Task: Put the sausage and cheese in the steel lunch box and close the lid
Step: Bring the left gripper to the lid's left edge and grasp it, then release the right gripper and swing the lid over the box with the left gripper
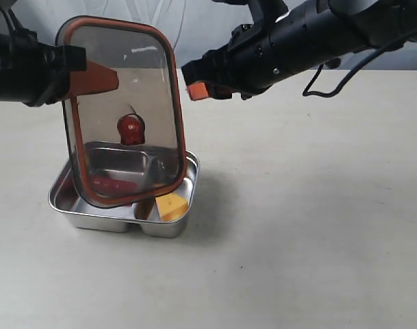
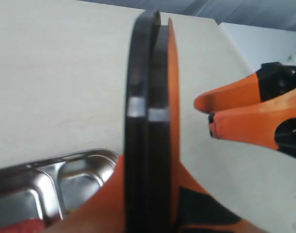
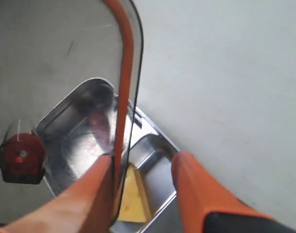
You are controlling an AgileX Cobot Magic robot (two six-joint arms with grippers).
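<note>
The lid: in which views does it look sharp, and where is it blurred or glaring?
Exterior view: the lid is sharp, with a small white glare streak near its top. Left wrist view: its edge is very close and blurred. Right wrist view: its orange rim is slightly soft.

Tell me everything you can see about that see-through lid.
The lid is a tinted, transparent rounded rectangle, plastic by its look, with an orange seal rim and a red knob at its centre. It stands nearly upright, slightly tilted, its lower end at the steel lunch box; contact there is unclear. The left gripper clamps one long edge; the right gripper hovers open, apart from it.
</note>
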